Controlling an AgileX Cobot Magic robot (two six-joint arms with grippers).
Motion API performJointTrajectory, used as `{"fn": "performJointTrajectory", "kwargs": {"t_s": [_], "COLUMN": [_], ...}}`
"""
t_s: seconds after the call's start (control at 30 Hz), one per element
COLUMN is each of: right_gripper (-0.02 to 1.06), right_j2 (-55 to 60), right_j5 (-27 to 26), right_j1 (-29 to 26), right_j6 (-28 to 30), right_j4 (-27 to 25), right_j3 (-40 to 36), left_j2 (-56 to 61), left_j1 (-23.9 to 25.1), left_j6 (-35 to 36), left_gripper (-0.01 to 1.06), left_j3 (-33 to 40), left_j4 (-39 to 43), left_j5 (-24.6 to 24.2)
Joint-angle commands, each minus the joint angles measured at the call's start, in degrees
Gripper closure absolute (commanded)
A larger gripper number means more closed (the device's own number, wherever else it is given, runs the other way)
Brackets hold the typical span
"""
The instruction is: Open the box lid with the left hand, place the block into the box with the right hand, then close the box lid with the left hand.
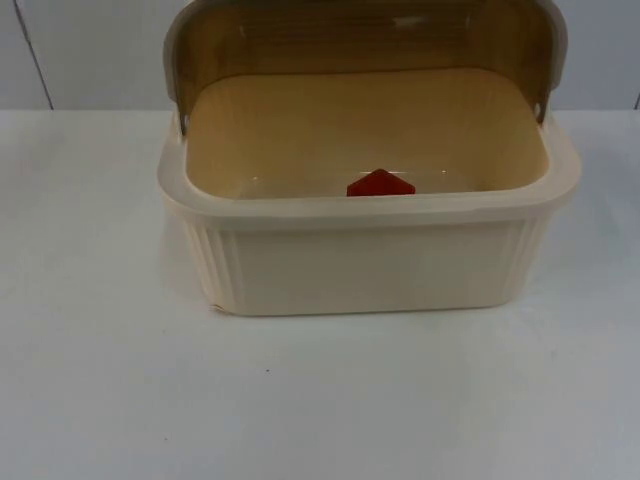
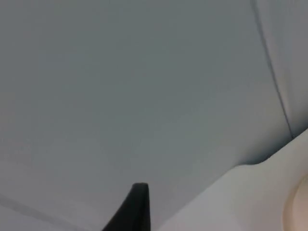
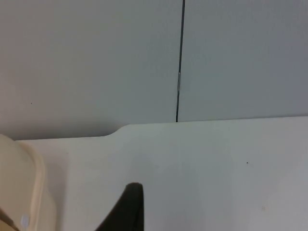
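A cream ribbed box (image 1: 370,208) stands in the middle of the table, near the partition wall. Its brown translucent lid (image 1: 360,40) is swung up and back, so the box is open. A red block (image 1: 380,184) lies on the box floor close to the front wall, partly hidden by the rim. My left gripper (image 2: 137,209) hangs over the table's far edge facing the grey wall, with a sliver of the box (image 2: 299,204) beside it. My right gripper (image 3: 129,209) is above bare table to the side of the box (image 3: 24,187), apart from it.
The white table (image 1: 320,400) stretches wide in front of the box and on both sides. The grey partition wall (image 3: 96,62) closes off the back, with a dark vertical seam (image 3: 180,57).
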State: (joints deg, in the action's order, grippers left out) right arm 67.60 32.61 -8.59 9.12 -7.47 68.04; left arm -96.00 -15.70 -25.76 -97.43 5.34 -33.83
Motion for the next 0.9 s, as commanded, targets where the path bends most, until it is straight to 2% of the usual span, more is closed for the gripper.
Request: {"fn": "performJointTrajectory", "kwargs": {"t_s": [0.0, 0.03, 0.1, 0.13, 0.2, 0.4, 0.53, 0.6, 0.7, 0.87], "right_gripper": [0.08, 0.08, 0.08, 0.08, 0.08, 0.08, 0.08, 0.08, 0.08, 0.08], "right_j2": [-0.52, -0.52, -0.52, -0.52, -0.52, -0.52, -0.52, -0.52, -0.52, -0.52], "right_j5": [0.09, 0.2, 0.36, 0.36, 0.6, 0.7, 0.7, 0.7, 0.7, 0.82], "right_j1": [-0.23, -0.23, -0.23, -0.23, -0.23, -0.23, -0.23, -0.23, 1.04, 3.66], "right_j6": [0.77, 0.77, 0.77, 0.77, 0.77, 0.77, 0.77, 0.77, 0.88, 1.65], "right_j4": [-0.34, -0.34, -0.34, -0.34, -0.34, -0.78, -0.78, -0.78, -0.15, -0.15], "right_j3": [-0.22, -0.22, -0.22, -0.22, -0.22, -0.22, -0.22, -0.22, -0.22, -0.22], "left_j2": [-2.6, -3.2, -5.43, -5.43, -6.66, -9.86, -12.23, -13.62, -14.95, -16.39], "left_j1": [-2.08, -2.42, -4.45, -4.45, -5.71, -7.72, -8.22, -8.22, -8.22, -8.22], "left_j6": [-5.41, -6.57, -13.74, -13.74, -19.22, -31.44, -38.32, -43.72, -54.91, -58.4], "left_gripper": [0.0, 0.0, 0.0, 0.0, 0.0, 0.0, 0.0, 0.0, 0.0, 0.0], "left_j3": [-3.25, -3.6, -4.64, -4.64, -4.64, -4.84, -6.9, -8.35, -10.0, -11.62], "left_j4": [0.0, 0.0, -0.63, -0.63, -0.99, -3.46, -10.09, -16.7, -30.23, -34.8], "left_j5": [-0.62, -0.23, 2.98, 2.98, 5.18, 7.48, 1.82, -1.01, -1.26, -1.46]}}
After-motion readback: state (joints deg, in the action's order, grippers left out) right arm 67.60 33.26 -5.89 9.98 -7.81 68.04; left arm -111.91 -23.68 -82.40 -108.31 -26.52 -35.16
